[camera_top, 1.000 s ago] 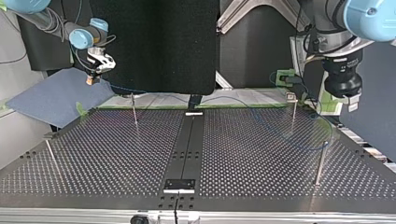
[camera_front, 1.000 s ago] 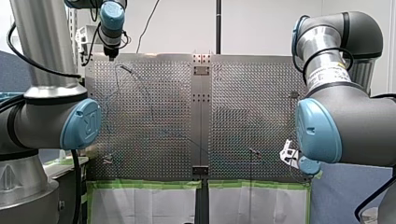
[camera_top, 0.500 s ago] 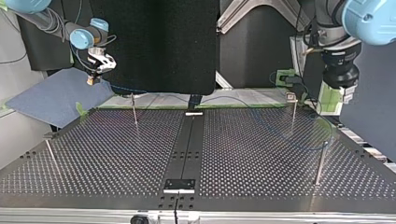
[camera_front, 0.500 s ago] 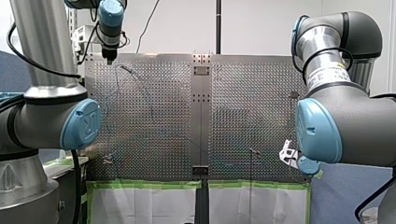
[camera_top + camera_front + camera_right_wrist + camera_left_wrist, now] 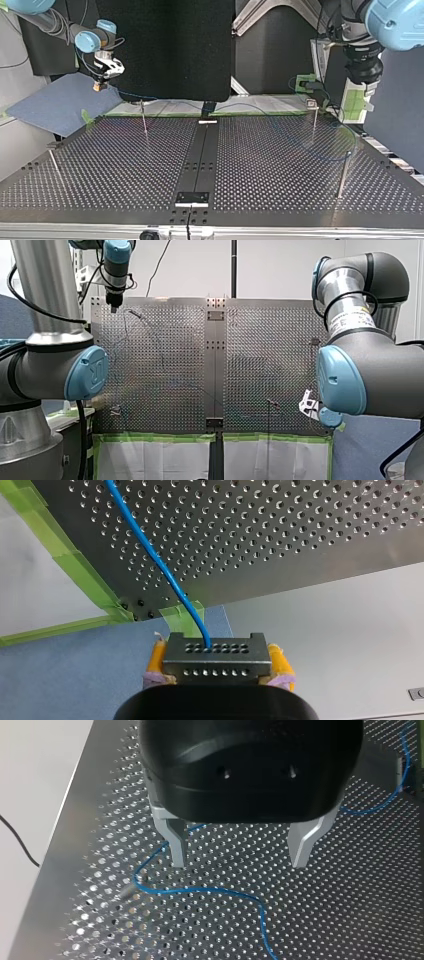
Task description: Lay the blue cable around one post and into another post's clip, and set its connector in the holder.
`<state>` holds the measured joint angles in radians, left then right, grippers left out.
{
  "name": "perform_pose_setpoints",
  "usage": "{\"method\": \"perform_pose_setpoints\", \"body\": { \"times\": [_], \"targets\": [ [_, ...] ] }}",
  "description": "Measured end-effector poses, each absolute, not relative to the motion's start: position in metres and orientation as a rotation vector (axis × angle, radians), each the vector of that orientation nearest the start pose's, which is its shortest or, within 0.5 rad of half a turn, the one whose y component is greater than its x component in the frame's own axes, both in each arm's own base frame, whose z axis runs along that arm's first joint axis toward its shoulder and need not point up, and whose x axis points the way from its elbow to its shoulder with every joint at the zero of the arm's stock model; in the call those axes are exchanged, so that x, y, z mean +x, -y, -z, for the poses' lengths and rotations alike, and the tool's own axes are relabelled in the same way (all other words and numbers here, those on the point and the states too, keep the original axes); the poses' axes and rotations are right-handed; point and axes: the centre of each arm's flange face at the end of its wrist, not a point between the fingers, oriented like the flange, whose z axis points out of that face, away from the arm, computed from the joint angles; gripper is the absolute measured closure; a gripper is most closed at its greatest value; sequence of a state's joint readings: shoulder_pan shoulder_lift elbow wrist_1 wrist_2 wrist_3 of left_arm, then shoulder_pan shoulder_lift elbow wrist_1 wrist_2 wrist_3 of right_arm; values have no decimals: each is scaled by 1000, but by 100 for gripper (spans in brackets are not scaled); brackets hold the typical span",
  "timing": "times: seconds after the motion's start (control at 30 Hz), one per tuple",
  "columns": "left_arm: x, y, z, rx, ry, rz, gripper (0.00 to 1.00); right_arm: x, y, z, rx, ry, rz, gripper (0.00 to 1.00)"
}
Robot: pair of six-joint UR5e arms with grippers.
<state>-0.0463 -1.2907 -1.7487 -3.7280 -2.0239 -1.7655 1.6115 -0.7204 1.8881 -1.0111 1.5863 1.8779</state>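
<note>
Early stage: thin blue cable (image 5: 200, 890) looks unclipped, connector seating left.
Right tool (image 5: 218, 661) pinches grey holed connector block (image 5: 215, 652) past perforated metal counter (image 5: 300, 525) edge; cable lies loose on counter; left tool (image 5: 239, 855) spread above it.

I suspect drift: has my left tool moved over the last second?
Yes. In the front view my left tool has shifted left and slightly down, away from the far post beside it.
</note>
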Motion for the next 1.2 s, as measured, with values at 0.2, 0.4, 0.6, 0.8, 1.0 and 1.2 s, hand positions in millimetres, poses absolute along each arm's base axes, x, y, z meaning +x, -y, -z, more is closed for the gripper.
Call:
{"method": "perform_pose_setpoints", "body": {
  "times": [0.2, 0.4, 0.6, 0.8, 1.0, 1.2],
  "targets": [
    [294, 103, -480, -419, -2022, -329, 0, 154, 550, 32, 1170, 1553, -1351, 100],
    [286, 103, -478, -413, -2074, -347, 0, 155, 550, 32, 1171, 1552, -1352, 100],
    [281, 102, -478, -413, -2106, -366, 0, 155, 550, 32, 1171, 1552, -1352, 100],
    [279, 99, -479, -430, -2099, -402, 0, 155, 550, 32, 1171, 1552, -1351, 100],
    [277, 95, -481, -452, -2085, -453, 0, 155, 550, 32, 1172, 1552, -1351, 100],
    [276, 92, -482, -465, -2076, -484, 0, 155, 550, 32, 1172, 1551, -1351, 100]
  ]
}}
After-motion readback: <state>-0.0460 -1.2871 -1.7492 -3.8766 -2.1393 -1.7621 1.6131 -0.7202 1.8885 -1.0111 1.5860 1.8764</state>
